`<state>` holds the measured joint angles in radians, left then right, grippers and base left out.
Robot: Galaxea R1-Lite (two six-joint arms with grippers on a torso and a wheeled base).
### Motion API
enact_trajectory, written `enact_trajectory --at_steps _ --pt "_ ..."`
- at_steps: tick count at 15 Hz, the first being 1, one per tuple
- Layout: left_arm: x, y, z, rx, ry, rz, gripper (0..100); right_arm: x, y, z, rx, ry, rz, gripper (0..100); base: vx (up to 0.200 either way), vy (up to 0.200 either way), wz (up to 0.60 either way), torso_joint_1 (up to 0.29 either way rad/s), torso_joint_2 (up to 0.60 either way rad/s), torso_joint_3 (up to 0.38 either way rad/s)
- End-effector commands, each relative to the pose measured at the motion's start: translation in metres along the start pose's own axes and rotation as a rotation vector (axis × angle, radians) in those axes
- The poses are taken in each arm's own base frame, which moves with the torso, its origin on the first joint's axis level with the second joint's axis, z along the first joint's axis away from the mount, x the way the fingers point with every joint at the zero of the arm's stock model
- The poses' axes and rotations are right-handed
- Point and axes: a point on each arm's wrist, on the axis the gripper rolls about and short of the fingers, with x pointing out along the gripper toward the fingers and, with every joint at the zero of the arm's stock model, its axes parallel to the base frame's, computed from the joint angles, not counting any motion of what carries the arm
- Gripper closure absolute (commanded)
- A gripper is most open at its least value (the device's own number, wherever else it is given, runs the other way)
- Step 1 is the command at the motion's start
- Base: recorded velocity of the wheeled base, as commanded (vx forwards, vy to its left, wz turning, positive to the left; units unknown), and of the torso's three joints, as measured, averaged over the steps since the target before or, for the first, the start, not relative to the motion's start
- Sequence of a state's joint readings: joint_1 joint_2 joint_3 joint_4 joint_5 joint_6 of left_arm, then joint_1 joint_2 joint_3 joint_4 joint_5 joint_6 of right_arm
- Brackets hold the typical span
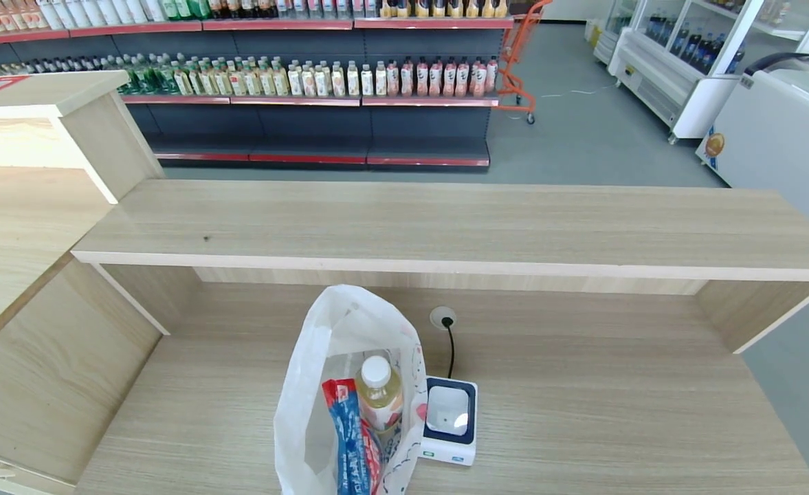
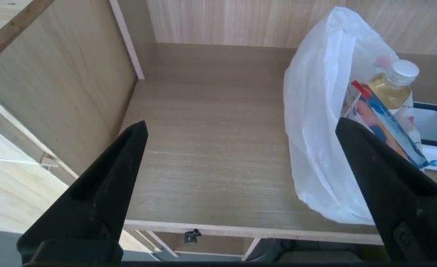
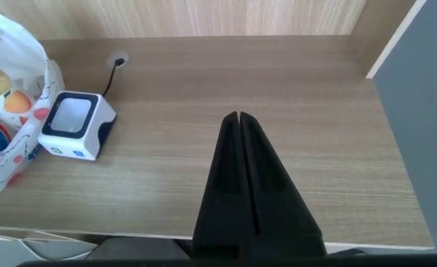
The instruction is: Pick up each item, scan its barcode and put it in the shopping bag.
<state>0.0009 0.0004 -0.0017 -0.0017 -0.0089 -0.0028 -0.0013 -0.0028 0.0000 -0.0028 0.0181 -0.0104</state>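
A white plastic shopping bag (image 1: 322,385) stands open on the lower wooden counter (image 1: 583,412). Inside it are a yellow drink bottle with a white cap (image 1: 379,395) and a red and blue packet (image 1: 350,433). The bag (image 2: 318,141) also shows with the bottle (image 2: 392,85) and packet (image 2: 385,122) in the left wrist view. A white and navy barcode scanner (image 1: 450,419) sits just right of the bag, also seen as the scanner (image 3: 73,124) near the bag (image 3: 10,126). My left gripper (image 2: 240,156) is open above the counter's front edge, left of the bag. My right gripper (image 3: 239,119) is shut and empty, right of the scanner.
The scanner's black cable (image 1: 451,347) runs to a grommet (image 1: 442,317) in the counter. A raised upper shelf (image 1: 445,227) spans the back, with side panels (image 1: 53,385) left and right. Store shelves of bottles (image 1: 308,79) and white freezers (image 1: 775,130) stand beyond.
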Motion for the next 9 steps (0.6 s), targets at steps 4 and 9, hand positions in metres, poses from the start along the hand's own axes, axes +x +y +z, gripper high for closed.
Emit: enact_trajectory --at_steps 4,9 --pt "0.0 0.0 -0.0001 0.0 0.0 0.0 0 0.0002 0.0 0.0001 0.0 0.002 0.0 100 0.0 0.0 0.0 0.0 0.0 0.0" --pt "0.0 0.0 -0.0001 0.0 0.0 0.0 0 0.0002 0.0 -0.0001 0.0 0.004 0.0 100 0.0 0.0 0.0 0.0 0.0 0.0"
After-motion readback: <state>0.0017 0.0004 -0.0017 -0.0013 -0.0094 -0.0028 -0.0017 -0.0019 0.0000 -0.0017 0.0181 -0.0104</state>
